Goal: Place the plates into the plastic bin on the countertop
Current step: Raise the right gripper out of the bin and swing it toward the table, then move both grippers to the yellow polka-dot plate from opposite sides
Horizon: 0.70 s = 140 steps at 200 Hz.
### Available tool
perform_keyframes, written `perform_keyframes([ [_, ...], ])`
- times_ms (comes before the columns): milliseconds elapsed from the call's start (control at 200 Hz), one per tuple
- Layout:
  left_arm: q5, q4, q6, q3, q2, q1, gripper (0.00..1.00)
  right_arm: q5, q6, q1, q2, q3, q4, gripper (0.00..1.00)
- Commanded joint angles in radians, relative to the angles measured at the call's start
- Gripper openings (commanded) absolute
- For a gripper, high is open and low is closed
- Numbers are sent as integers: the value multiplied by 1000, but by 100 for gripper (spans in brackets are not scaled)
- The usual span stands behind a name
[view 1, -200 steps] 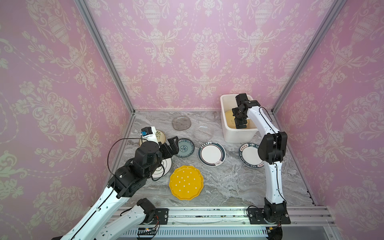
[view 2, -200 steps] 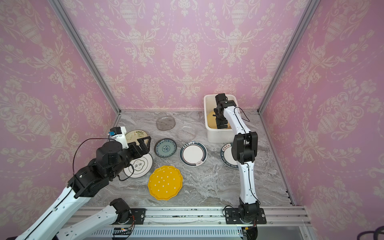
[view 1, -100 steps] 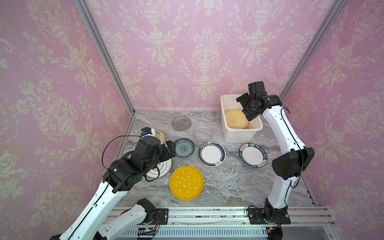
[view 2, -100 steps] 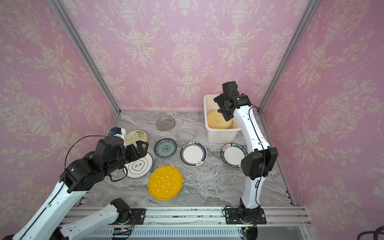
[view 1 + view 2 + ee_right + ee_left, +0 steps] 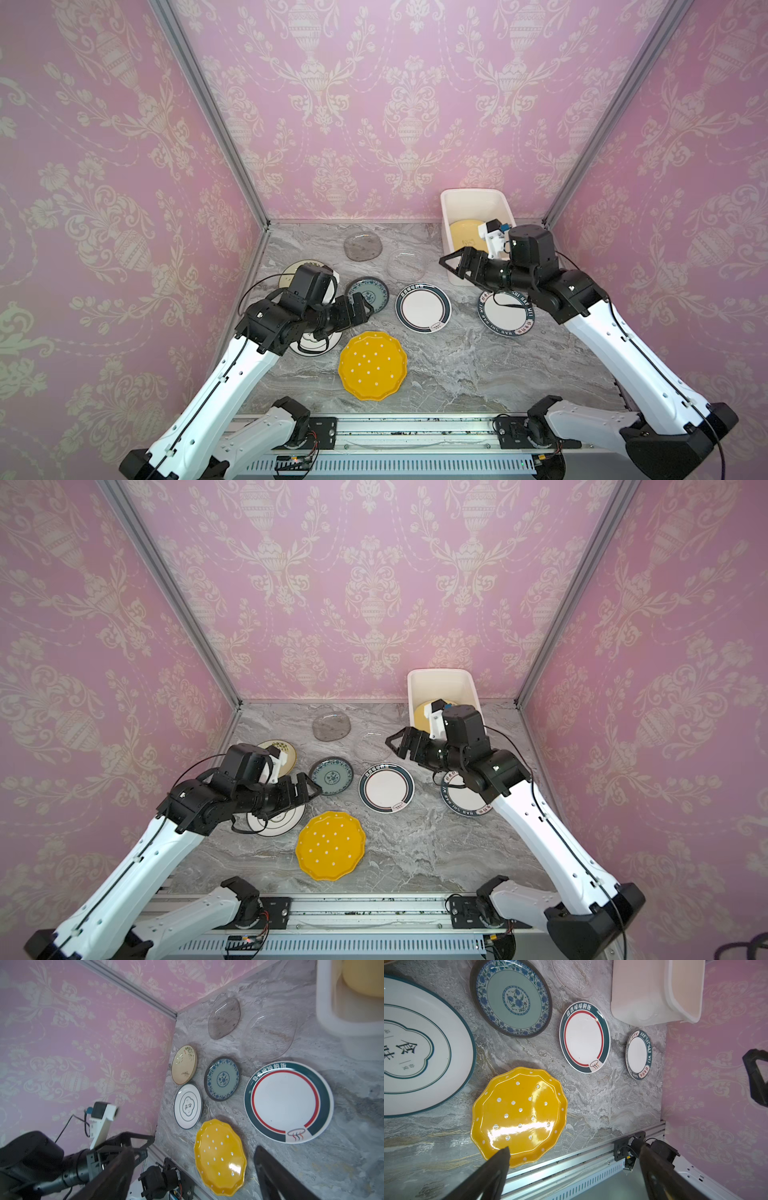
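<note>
Showing cream plate [image 5: 184, 1065] whole: right wrist alone.

Pink wallpaper [image 5: 374, 104] printed with pale cream urns, garlands and leafy scrolls covers the three walls that close in the scene at the back and both sides. An aluminium post [image 5: 210, 112] runs up each back corner where the walls meet, leaning outward toward the top in both top views. Along the near edge lies a silver aluminium rail [image 5: 415, 432], and just in front of it a pale slotted grille [image 5: 395, 463], both seen again in the left wrist view.
</note>
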Motion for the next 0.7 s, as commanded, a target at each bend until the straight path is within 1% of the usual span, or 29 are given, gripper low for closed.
perform_keyframes([
  [0,36,-65,67,-19,2,13,99,-37,-29,99,-42,-159,3,88],
  [75,6,-72,54,-60,-10,16,99,3,-65,181,-38,-220,-35,88],
  [120,-18,-72,39,-94,-24,17,99,12,-64,219,-17,-258,-35,88],
  [200,-66,-68,-2,-159,-58,23,99,39,-39,281,31,-309,2,88],
  [265,-91,-48,-64,-215,-83,31,99,35,-3,315,71,-352,90,89],
  [345,-69,13,-147,-293,-112,44,99,13,60,329,124,-402,227,89],
  [385,-64,41,-200,-333,-123,48,99,4,83,328,157,-407,262,89],
  [465,-41,111,-286,-419,-132,56,99,4,75,327,228,-361,222,90],
  [495,-32,134,-309,-434,-128,61,99,-2,67,329,254,-343,213,90],
  [510,-29,148,-320,-470,-127,63,99,-3,66,329,266,-337,211,90],
  [545,-21,167,-346,-501,-120,69,99,-14,62,328,294,-324,209,90],
  [696,8,264,-422,-589,-90,96,99,-58,47,324,400,-275,188,90],
])
